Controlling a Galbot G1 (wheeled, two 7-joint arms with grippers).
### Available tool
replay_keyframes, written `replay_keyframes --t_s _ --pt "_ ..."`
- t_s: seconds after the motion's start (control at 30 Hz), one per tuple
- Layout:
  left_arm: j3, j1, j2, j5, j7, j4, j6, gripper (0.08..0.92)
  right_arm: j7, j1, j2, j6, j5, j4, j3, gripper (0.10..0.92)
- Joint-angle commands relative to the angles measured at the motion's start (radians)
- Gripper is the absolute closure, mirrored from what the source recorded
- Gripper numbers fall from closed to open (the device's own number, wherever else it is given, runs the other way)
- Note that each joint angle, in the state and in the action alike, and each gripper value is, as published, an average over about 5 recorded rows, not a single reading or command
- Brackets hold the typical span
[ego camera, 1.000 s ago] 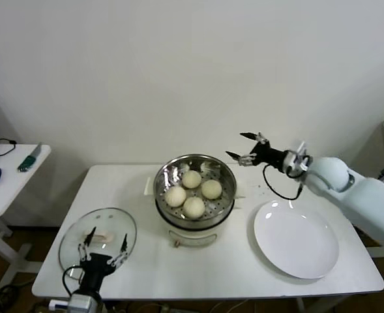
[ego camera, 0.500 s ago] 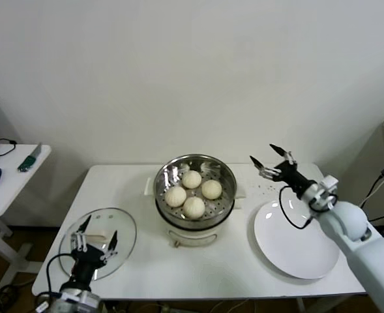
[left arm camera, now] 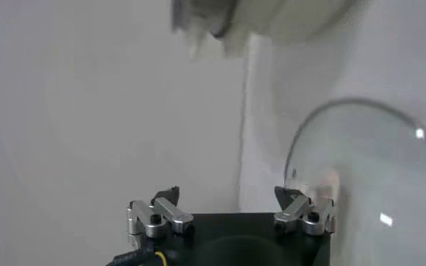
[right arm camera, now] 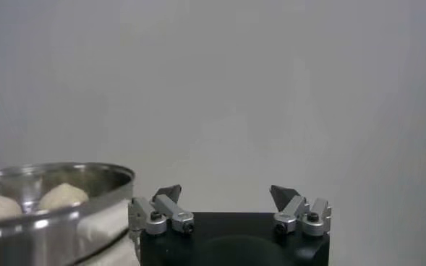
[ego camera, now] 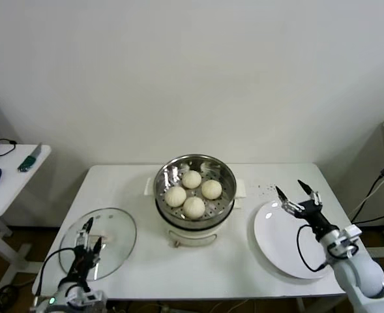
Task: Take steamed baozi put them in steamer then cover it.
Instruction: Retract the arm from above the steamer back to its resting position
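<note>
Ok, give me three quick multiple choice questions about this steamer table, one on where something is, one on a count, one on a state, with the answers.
1. Where does the glass lid lie?
A. On the steamer
B. On the table, at the robot's left of the steamer
C. On the white plate

2. How many baozi sit in the steamer?
A. Two
B. Three
C. Four

3. How is the right gripper?
A. Open and empty over the white plate
B. Shut on a bun
C. Shut on the lid handle

Answers:
1 B, the lid lies flat on the table near the left gripper, and the steamer is uncovered.
2 C, four buns show on the perforated floor.
3 A, its fingers are spread with nothing between them.
</note>
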Motion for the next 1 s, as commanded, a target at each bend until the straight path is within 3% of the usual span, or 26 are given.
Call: replay_keyframes --t_s 0.03,0.5,1.0 --pt "-0.004 -0.12 0.014 0.235 -0.028 0.244 -0.037 0.177 -0.011 -0.128 0.09 0.013 -0.077 0.001 0.105 0.203" --pt "0.02 -0.231 -0.005 0.166 -0.143 0.356 -0.048 0.177 -0.019 -0.119 0.117 0.014 -0.135 -0.01 0.079 0.203" --pt "0.029 -0.29 0.008 0.138 -0.163 0.427 -0.057 0.177 -0.052 -0.118 0.137 0.014 -0.182 -0.008 0.06 0.203"
